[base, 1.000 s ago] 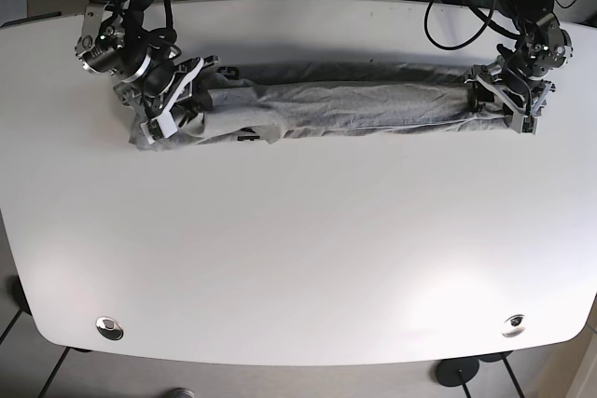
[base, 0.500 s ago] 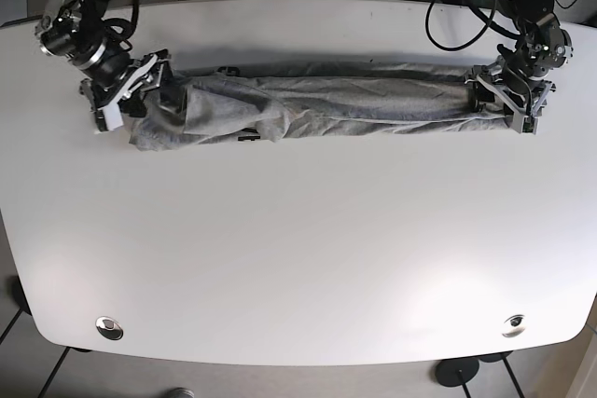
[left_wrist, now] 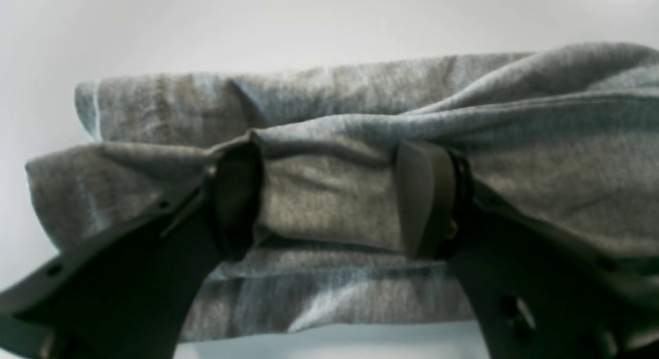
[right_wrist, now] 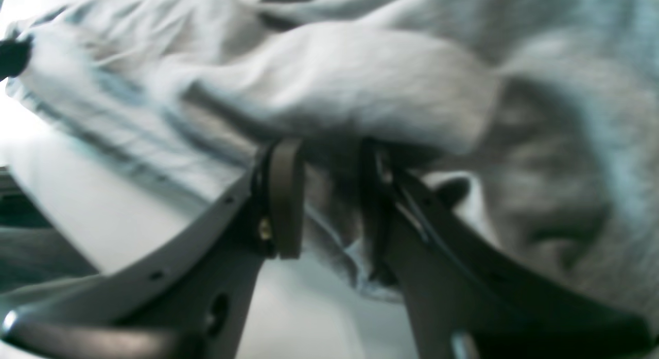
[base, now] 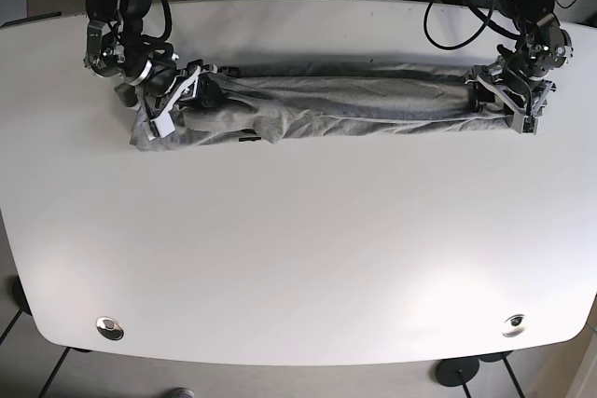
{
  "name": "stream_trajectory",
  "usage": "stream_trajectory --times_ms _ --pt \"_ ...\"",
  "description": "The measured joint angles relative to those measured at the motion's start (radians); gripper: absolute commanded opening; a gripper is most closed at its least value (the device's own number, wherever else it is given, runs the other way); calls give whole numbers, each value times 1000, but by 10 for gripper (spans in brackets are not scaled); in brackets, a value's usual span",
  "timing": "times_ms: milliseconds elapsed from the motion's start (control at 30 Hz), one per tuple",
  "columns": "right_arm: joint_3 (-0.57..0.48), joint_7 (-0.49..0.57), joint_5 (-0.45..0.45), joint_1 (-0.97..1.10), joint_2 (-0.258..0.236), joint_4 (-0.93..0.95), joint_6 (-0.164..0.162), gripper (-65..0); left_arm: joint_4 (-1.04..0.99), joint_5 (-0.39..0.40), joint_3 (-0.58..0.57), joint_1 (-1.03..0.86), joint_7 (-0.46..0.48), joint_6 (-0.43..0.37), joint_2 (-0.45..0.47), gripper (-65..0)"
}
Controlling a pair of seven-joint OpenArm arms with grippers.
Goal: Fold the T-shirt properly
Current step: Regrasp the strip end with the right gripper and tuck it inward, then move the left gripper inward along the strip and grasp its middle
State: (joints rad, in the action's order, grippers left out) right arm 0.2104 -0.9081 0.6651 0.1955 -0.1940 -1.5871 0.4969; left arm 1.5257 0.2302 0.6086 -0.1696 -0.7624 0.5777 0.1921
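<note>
T-shirt (base: pixel 326 104): grey, lying as a long narrow band across the far part of the table, already folded lengthwise; smooth through the middle, rumpled and bunched at the end on the base view's left.

T-shirt layers: the left wrist view shows several thicknesses stacked, one rolled edge over another, at the end on the base view's right.

Left gripper (left_wrist: pixel 329 199): at the band's end on the base view's right; fingers apart and resting on the cloth, not holding that end.

Right gripper (right_wrist: pixel 329 194): at the rumpled end; its two pads sit close together with a pinch of grey fabric between them, a loose flap draped above. That view is blurred, so how much cloth is caught is hard to say.

Table (base: pixel 298 249): white, with the shirt near its far edge and a wide bare stretch in front.

Step in hand: only the rumpled end gripped, the lengthwise fold looks done; I judge this to be the start of the crosswise fold.

Next move calls for: lifting one end clear and carrying it over to meet the other, layers kept stacked. The rumpled end probably needs tension or smoothing first, or the creases will be folded in.

Risk: a thin pinch may slip and let the layers slide apart.
</note>
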Motion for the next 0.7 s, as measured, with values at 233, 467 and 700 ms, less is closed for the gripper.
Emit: stream_trajectory --times_ms 233,467,700 --pt "-1 19 -53 -26 6 18 11 -484 61 41 48 19 -67 0 -21 -253" --pt "-3 19 -58 -27 11 18 11 -484 91 326 248 23 -131 -1 -2 -125" --pt "-3 19 -59 -29 11 18 8 -484 -180 433 300 26 -179 -8 92 -128"
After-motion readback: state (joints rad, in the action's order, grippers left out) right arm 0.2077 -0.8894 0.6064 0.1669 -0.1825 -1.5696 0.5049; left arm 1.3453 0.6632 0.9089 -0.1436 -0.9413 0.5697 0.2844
